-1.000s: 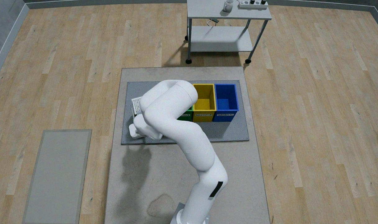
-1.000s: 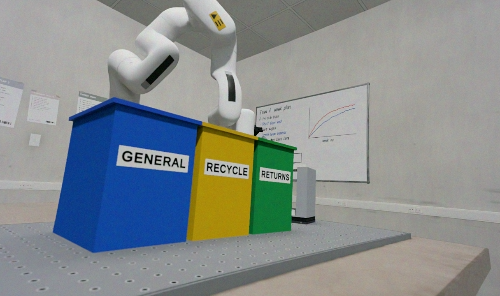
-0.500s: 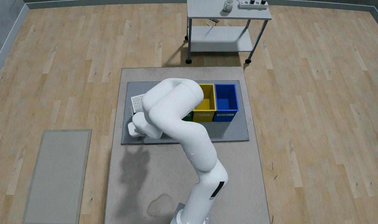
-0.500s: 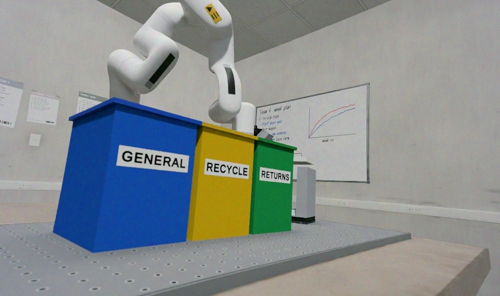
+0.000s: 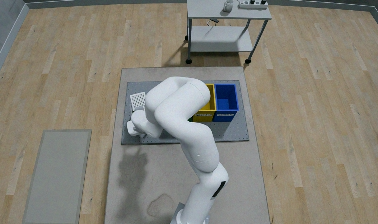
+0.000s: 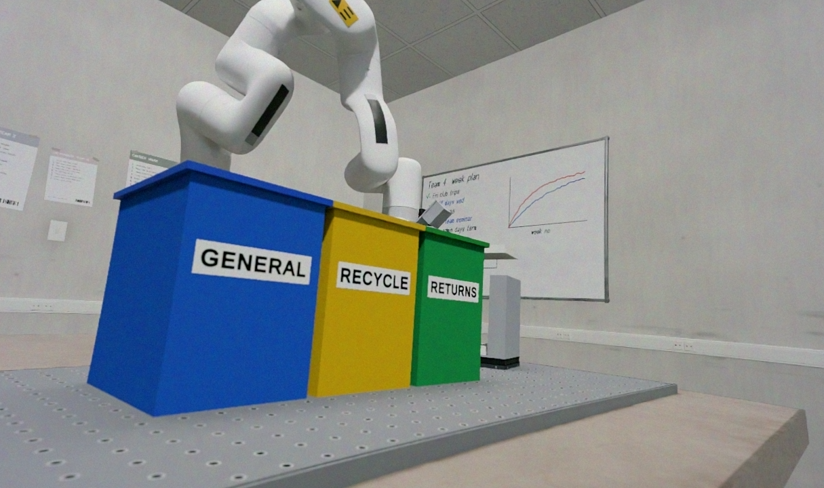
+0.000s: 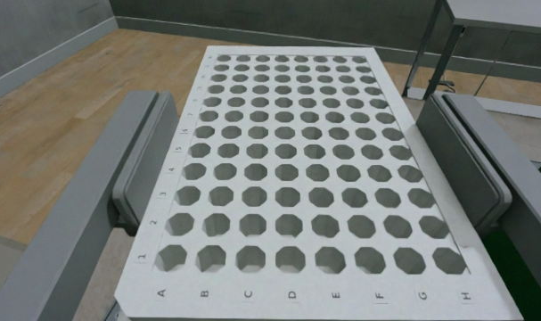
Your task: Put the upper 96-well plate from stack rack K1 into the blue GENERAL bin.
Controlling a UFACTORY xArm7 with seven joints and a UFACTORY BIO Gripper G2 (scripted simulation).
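Note:
My gripper (image 7: 303,158) is shut on the upper 96-well plate (image 5: 137,100) (image 6: 500,255) (image 7: 288,183), with one pad on each long side. The plate is above the top of rack K1 (image 6: 504,315), clear of it. The arm hides part of the plate in the top view. The lower plate is mostly hidden; only a small white piece low in the rack shows in the exterior view. The blue GENERAL bin (image 5: 226,97) (image 6: 238,339) stands upright at the right end of the row in the top view, and its visible inside is empty.
The yellow RECYCLE bin (image 5: 202,119) (image 6: 365,327) and green RETURNS bin (image 5: 190,119) (image 6: 447,339) stand upright between the rack and the blue bin. The arm covers most of the green one from above. A cart (image 5: 207,11) stands behind the perforated board (image 5: 229,133) (image 6: 554,388).

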